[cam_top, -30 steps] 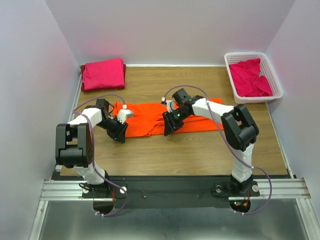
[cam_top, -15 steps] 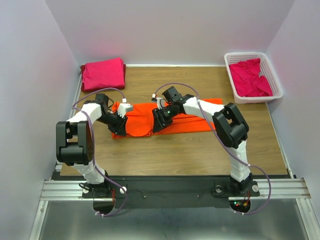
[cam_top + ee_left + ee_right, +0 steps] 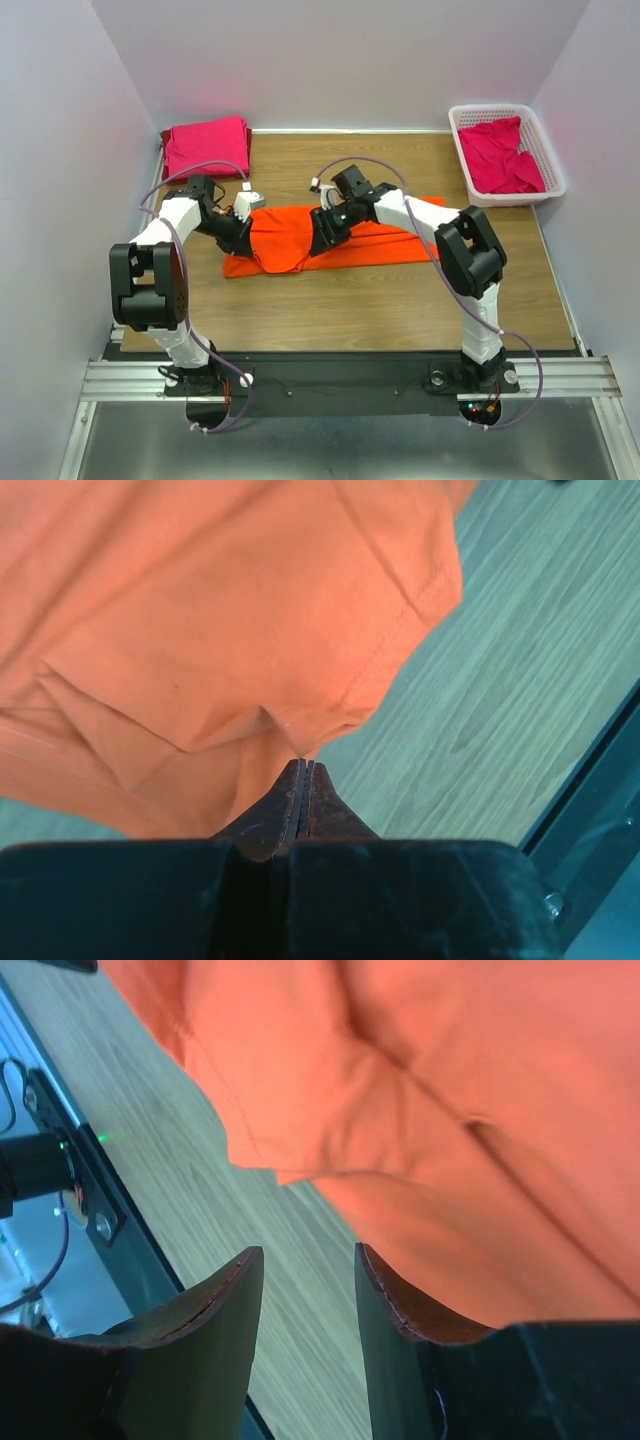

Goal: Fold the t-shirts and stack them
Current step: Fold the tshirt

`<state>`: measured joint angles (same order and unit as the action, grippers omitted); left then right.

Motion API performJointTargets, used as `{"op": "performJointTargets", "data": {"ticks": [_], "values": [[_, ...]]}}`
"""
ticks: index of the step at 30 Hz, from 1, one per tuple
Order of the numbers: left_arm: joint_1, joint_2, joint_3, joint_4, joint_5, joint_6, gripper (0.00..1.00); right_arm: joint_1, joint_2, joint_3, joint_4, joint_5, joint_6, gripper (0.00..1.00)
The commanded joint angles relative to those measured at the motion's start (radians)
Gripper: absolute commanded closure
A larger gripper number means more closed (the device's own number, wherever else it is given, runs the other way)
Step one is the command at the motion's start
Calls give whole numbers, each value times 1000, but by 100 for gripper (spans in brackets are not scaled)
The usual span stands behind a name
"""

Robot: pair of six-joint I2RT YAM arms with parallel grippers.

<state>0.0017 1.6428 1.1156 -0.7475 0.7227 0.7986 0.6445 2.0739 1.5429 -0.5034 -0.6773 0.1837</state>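
left gripper (image 3: 302, 770) is pinched tight on a hem of the orange t-shirt (image 3: 345, 238) lying mid-table (image 3: 400, 300); right gripper (image 3: 307, 1252) gapes open, seemingly holding nothing; plenty of bare wood along the near edge; since a moment ago the shirt's left side has bunched up

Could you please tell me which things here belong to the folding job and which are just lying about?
Job: orange t-shirt, pinched by the left gripper; folded magenta stack; crumpled magenta t-shirts.
Just there: white basket holding them; wooden table.
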Motion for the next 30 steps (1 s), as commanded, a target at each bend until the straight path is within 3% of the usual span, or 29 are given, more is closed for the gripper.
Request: {"op": "performJointTargets", "data": {"ticks": [1, 5, 11, 12, 15, 19, 22, 23, 24, 25, 27, 30], "values": [[1, 9, 33, -27, 35, -1, 100, -54, -95, -7, 26, 35, -33, 52], [3, 15, 49, -30, 27, 5, 100, -95, -115, -18, 23, 47, -50, 52], [1, 23, 20, -13, -17, 7, 57, -103, -127, -33, 14, 61, -73, 51], [1, 29, 20, -15, -11, 7, 57, -101, -126, -35, 14, 61, -75, 51], [1, 45, 24, -24, 13, 14, 44, -103, -124, -38, 12, 58, -75, 51], [1, 57, 30, -20, 21, 2, 43, -103, -124, -40, 9, 64, -81, 51], [1, 66, 30, -12, 21, -10, 52, -101, -120, -38, 8, 62, -81, 51], [1, 72, 32, -12, 23, -12, 62, -103, -118, -37, 9, 62, -81, 51], [1, 74, 33, -15, 26, -10, 62, -103, -120, -37, 8, 64, -81, 51], [1, 77, 38, -26, 29, -4, 77, -103, -117, -37, 8, 64, -82, 51], [1, 78, 53, -41, 52, 5, 98, -101, -117, -40, 5, 71, -90, 52], [1, 71, 88, -64, 87, 5, 100, -105, -123, -46, 2, 87, -101, 52]]}}
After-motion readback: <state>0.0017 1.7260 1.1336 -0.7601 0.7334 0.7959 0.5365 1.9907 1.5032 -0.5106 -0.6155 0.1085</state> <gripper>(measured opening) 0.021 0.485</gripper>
